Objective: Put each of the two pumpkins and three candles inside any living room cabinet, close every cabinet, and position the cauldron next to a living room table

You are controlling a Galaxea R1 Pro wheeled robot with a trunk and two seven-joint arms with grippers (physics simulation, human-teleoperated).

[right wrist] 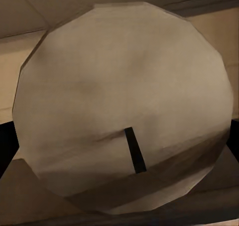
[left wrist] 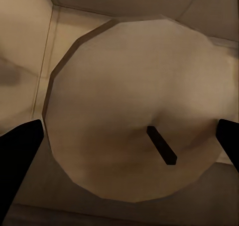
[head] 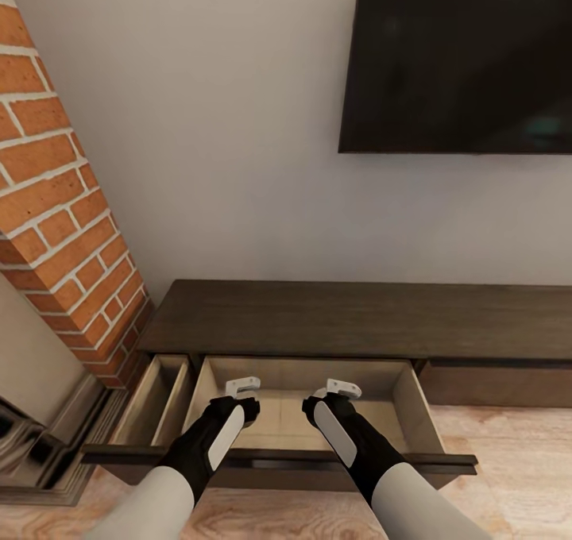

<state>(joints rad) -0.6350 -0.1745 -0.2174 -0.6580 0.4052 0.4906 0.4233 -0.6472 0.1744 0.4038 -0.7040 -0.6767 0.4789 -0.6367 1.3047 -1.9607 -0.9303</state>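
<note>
Head view: cabinet [head: 357, 318] against the wall under the TV [head: 461, 55], brick fireplace [head: 56, 206] at its left end. Wide drawer [head: 413, 401] pulled out, pale inside; narrower one beside it also out. Both arms reach over the front edge into the wide drawer, left gripper [head: 242, 387] and right gripper [head: 343, 389] side by side with a gap between them and free room to either side wall. Left wrist view: candle [left wrist: 132, 111], wick up, between spread fingers [left wrist: 17, 161]. Right wrist view: second candle [right wrist: 124, 106] close up, dark fingers [right wrist: 6, 141] at both edges; whether they touch it I cannot tell.
</note>
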